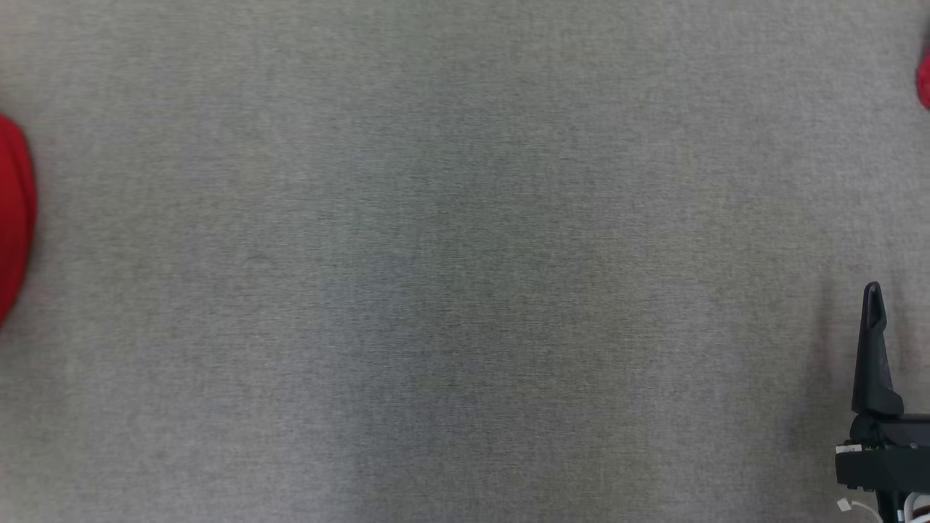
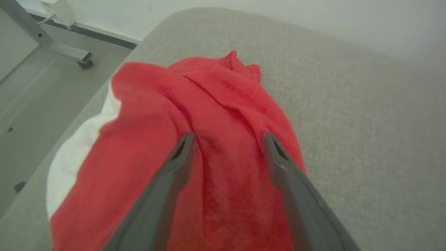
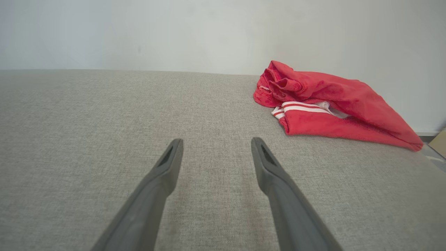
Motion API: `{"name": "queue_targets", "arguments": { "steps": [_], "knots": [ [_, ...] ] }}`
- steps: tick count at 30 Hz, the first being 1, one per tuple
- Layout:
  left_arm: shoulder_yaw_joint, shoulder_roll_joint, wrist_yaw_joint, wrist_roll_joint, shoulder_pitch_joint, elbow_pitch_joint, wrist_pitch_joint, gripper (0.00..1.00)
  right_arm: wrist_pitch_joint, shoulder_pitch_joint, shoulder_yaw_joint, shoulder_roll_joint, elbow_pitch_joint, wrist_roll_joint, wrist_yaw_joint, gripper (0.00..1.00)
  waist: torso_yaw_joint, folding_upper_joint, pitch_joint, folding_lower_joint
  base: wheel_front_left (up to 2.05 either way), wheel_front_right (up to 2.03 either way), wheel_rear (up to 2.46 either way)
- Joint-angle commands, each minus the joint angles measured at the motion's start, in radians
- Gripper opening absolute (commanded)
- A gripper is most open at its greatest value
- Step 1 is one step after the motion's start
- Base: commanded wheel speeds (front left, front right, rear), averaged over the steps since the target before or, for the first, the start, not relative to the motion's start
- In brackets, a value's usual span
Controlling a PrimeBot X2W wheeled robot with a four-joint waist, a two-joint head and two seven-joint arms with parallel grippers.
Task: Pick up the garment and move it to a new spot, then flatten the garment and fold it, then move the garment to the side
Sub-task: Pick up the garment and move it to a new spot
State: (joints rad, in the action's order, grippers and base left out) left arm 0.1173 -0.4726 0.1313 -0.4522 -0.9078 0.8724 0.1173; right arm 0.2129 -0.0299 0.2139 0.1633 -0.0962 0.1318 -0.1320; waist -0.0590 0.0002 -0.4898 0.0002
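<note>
Garment [image 2: 223,104] under spread left fingers [image 2: 176,164]

Head overhead, wrists low (garment [image 1: 13,218] shared)

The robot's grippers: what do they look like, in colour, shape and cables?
The left gripper and the right gripper each have two long, dark grey, tapering fingers with a narrow slot near each tip. In the head view, the right one rises from a black blocky base with thin white cables beneath.
</note>
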Motion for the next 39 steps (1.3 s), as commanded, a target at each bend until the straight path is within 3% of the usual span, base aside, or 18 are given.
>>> {"name": "queue_targets", "arguments": {
  "steps": [1, 5, 10, 11, 12, 14, 22, 25, 31, 33, 39],
  "knots": [
    [-0.009, -0.009, -0.002, -0.037, -0.013, 0.030, 0.054, 1.00, 0.005, -0.011, -0.001, 0.007, -0.005, -0.002, 0.002, 1.00, 0.032, -0.0002, -0.024, -0.0002, 0.00, 0.00, 0.00],
    [-0.040, -0.018, -0.002, -0.106, -0.011, 0.088, 0.170, 1.00, 0.002, -0.017, -0.003, 0.013, -0.011, -0.002, 0.002, 1.00, 0.042, -0.0002, -0.023, -0.0002, 0.00, 0.00, 0.00],
    [-0.059, -0.036, -0.003, -0.129, 0.005, 0.141, 0.201, 1.00, 0.000, -0.019, -0.009, 0.006, -0.010, -0.007, 0.002, 1.00, 0.050, -0.0002, -0.019, -0.0002, 0.00, 0.00, 0.00],
    [-0.060, -0.041, -0.003, -0.127, 0.007, 0.156, 0.196, 0.40, -0.002, -0.021, -0.011, 0.004, -0.009, -0.008, 0.002, 1.00, 0.053, -0.0002, -0.017, -0.0002, 0.00, 0.00, 0.00],
    [-0.068, -0.044, -0.003, -0.121, 0.006, 0.166, 0.192, 0.00, -0.003, -0.022, -0.013, 0.002, -0.008, -0.010, 0.002, 1.00, 0.054, -0.0002, -0.013, -0.0002, 0.00, 0.00, 0.00],
    [-0.074, -0.050, -0.002, -0.116, 0.005, 0.170, 0.145, 0.00, 0.000, -0.025, -0.016, 0.004, 0.001, -0.006, 0.002, 1.00, 0.056, -0.0002, -0.002, -0.0002, 0.00, 0.00, 0.00],
    [-0.121, -0.076, -0.009, -0.032, -0.066, 0.096, -0.225, 0.00, 0.026, -0.030, -0.039, -0.010, 0.067, 0.013, 0.002, 1.00, 0.045, -0.0002, 0.099, -0.0002, 0.00, 0.00, 0.00],
    [-0.161, -0.063, -0.004, -0.005, -0.092, 0.052, -0.285, 0.00, 0.035, -0.028, -0.052, -0.022, 0.102, 0.023, 0.002, 1.00, 0.046, -0.0002, 0.153, -0.0002, 0.00, 0.00, 0.00],
    [-0.255, -0.014, -0.003, 0.016, -0.165, -0.144, -0.264, 0.00, 0.048, -0.019, -0.070, -0.046, 0.161, 0.037, 0.002, 1.00, 0.088, -0.0002, 0.240, -0.0002, 0.00, 0.00, 0.00],
    [-0.301, 0.017, -0.002, 0.021, -0.181, -0.263, -0.212, 0.00, 0.052, -0.018, -0.083, -0.058, 0.179, 0.043, 0.002, 1.00, 0.134, -0.0002, 0.266, -0.0002, 0.00, 0.00, 0.00],
    [-0.389, 0.106, -0.008, 0.019, -0.150, -0.453, -0.117, 0.00, 0.052, -0.018, -0.094, -0.076, 0.188, 0.054, 0.002, 1.00, 0.248, -0.0002, 0.294, -0.0002, 0.00, 0.00, 0.00]
  ]
}}
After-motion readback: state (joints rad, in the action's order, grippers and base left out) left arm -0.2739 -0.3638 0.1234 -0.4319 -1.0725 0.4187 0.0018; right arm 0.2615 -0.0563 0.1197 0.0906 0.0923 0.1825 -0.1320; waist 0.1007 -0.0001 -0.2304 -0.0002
